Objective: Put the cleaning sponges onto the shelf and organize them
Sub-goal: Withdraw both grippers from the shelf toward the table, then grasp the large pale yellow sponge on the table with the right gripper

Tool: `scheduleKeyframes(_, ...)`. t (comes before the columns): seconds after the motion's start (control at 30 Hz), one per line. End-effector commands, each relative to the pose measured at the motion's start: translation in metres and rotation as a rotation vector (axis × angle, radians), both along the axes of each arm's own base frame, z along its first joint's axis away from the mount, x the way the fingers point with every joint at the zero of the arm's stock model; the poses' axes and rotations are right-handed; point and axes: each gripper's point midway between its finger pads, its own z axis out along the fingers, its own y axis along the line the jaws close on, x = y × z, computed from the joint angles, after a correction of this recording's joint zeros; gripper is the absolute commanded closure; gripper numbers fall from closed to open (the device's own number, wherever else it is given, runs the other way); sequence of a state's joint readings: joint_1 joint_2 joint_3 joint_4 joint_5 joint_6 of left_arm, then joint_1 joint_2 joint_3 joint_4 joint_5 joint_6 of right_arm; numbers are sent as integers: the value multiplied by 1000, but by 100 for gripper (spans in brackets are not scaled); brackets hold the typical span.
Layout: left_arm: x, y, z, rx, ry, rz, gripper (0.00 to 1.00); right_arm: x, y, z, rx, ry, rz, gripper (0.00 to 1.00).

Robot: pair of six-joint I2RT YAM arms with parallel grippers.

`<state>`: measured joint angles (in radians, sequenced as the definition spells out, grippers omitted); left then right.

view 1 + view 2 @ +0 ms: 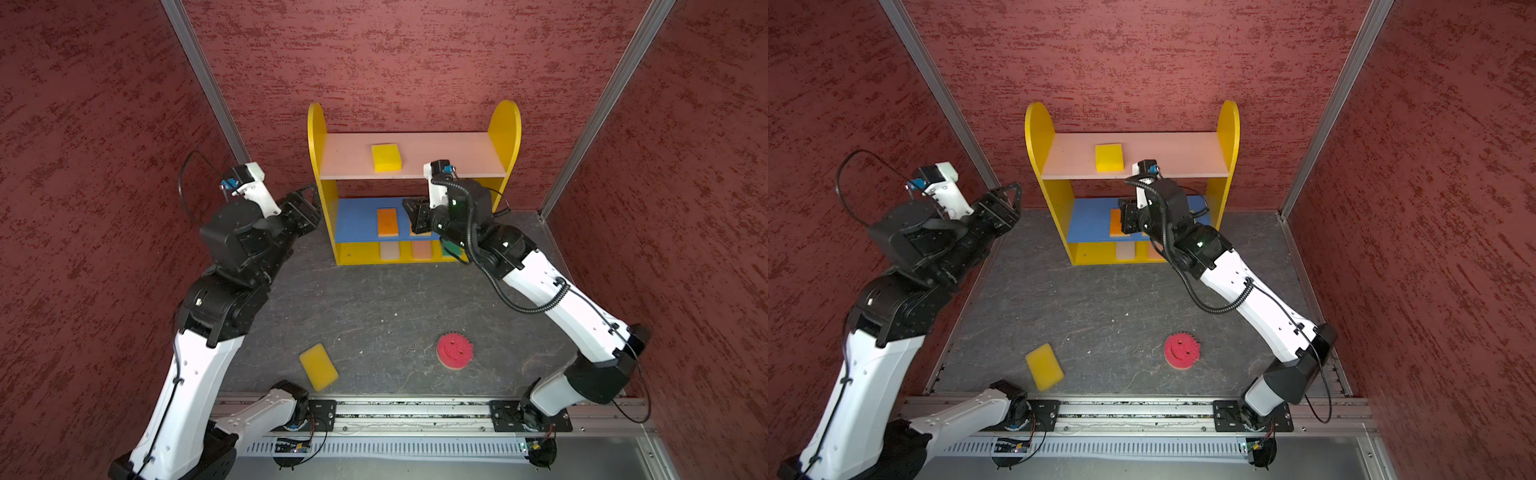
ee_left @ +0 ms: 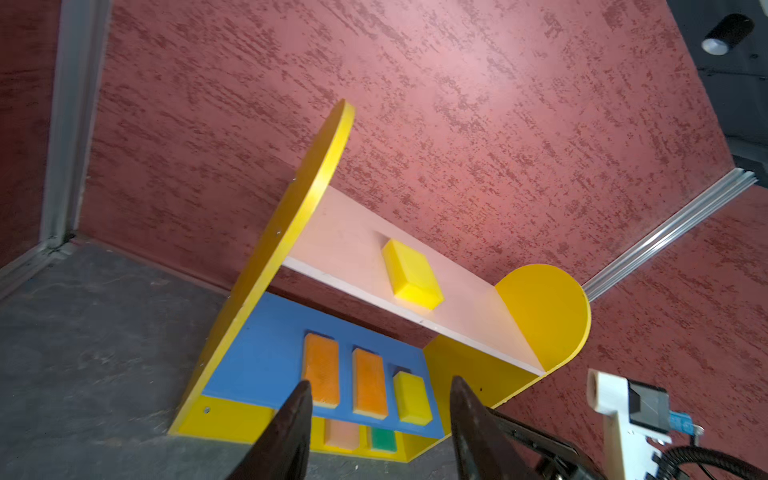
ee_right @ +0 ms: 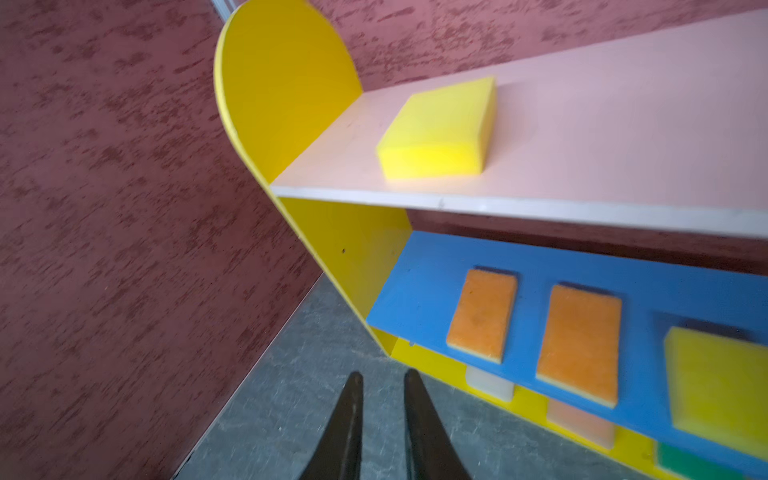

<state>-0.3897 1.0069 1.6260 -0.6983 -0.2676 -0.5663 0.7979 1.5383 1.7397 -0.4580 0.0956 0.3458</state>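
Note:
The shelf (image 1: 316,137) stands at the back against the wall. One yellow sponge (image 1: 386,157) lies on its pink top board. On the blue board lie two orange sponges (image 2: 321,370) (image 2: 369,382) and a yellow one (image 2: 411,397). The bottom board holds cream (image 1: 390,250), peach (image 1: 422,250) and green (image 1: 452,249) sponges. A yellow sponge (image 1: 318,366) and the round pink smiley sponge (image 1: 454,351) lie on the table near the front. My left gripper (image 2: 380,386) hangs open and empty beside the shelf's left panel. My right gripper (image 3: 383,376) is in front of the blue board, jaws narrowly apart, holding nothing.
Red textured walls (image 1: 104,166) close in on three sides, with aluminium posts (image 1: 208,83) at the back corners. A metal rail (image 1: 415,415) with both arm bases runs along the table's front edge. The dark tabletop (image 1: 395,299) lies between the shelf and the loose sponges.

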Motion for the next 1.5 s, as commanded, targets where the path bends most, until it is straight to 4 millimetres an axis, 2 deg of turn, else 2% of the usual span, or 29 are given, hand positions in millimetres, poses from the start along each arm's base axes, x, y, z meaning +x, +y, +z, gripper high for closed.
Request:
scheduleKeyframes(0.0, -13, 29, -50, 91, 156, 117, 43, -29, 30, -65, -99, 90, 96, 66)
scheduleKeyframes(0.1, -35, 50, -67, 92, 197, 175, 30, -74, 68, -124, -203, 162, 257, 50)
scheduleKeyframes(0.2, -50, 66, -82, 84, 233, 221, 15, -123, 113, -181, -309, 231, 444, 42)
scheduleKeyframes(0.33, -56, 69, -100, 73, 287, 222, 0, -178, 160, -229, -354, 329, 703, 37)
scheduleKeyframes(0.43, -59, 71, -109, 64, 312, 223, 0, -204, 175, -256, -385, 421, 855, 34)
scheduleKeyframes(0.53, -65, 75, -113, 53, 316, 235, 0, -215, 180, -287, -437, 523, 912, 34)
scheduleKeyframes(0.7, -70, 76, -120, 42, 324, 235, 0, -219, 186, -328, -496, 623, 911, 33)
scheduleKeyframes(0.9, -66, 75, -133, 38, 352, 230, 0, -240, 210, -354, -552, 675, 987, 33)
scheduleKeyframes(0.97, -66, 75, -136, 39, 354, 231, 0, -237, 214, -368, -591, 696, 962, 34)
scheduleKeyframes(1.1, -65, 76, -142, 41, 365, 231, 0, -227, 211, -392, -669, 740, 874, 44)
scheduleKeyframes(1.2, -64, 76, -145, 39, 369, 229, 0, -216, 211, -393, -660, 729, 819, 54)
scheduleKeyframes(1.33, -60, 74, -151, 25, 375, 212, 0, -194, 210, -381, -569, 731, 752, 90)
scheduleKeyframes(1.4, -56, 70, -152, 16, 376, 193, 0, -179, 205, -366, -518, 721, 720, 96)
scheduleKeyframes(1.47, -52, 68, -153, 9, 376, 179, 0, -157, 193, -341, -476, 695, 673, 99)
